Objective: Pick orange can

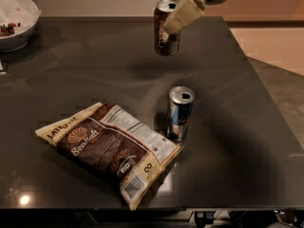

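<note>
The orange can [163, 32], short and brownish-orange with a silver top and a dark label patch, hangs upright in the air above the far part of the dark table [247, 141]. Its shadow lies on the table below it. My gripper [176, 19] comes in from the upper right and is shut on the can, with a cream finger [183, 14] across its right side. The other finger is hidden behind the can.
A taller blue-and-silver can [179, 113] stands upright mid-table. A brown-and-cream chip bag [110, 148] lies flat left of it. A white bowl [16, 23] with dark bits sits at the far left corner. The table's right edge runs beside a tan floor.
</note>
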`<state>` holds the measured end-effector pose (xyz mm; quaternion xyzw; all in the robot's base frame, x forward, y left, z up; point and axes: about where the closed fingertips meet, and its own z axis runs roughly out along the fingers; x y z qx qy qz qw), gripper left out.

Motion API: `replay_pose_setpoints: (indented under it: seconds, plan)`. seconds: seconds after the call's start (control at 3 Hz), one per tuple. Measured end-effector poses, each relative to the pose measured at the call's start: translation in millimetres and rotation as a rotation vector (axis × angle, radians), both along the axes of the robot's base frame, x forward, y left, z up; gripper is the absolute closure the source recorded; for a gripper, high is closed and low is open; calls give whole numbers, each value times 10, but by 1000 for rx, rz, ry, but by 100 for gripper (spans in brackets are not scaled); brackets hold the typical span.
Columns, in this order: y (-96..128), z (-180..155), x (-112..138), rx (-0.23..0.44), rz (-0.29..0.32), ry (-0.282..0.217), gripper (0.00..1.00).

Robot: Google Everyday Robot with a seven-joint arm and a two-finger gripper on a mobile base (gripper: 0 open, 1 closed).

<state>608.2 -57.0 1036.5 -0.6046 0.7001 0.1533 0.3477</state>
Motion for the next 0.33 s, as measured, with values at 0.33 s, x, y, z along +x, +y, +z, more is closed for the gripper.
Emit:
replay_pose_setpoints:
  seconds: [0.33]
  plan:
    - [1,0,0,0,0,0,100]
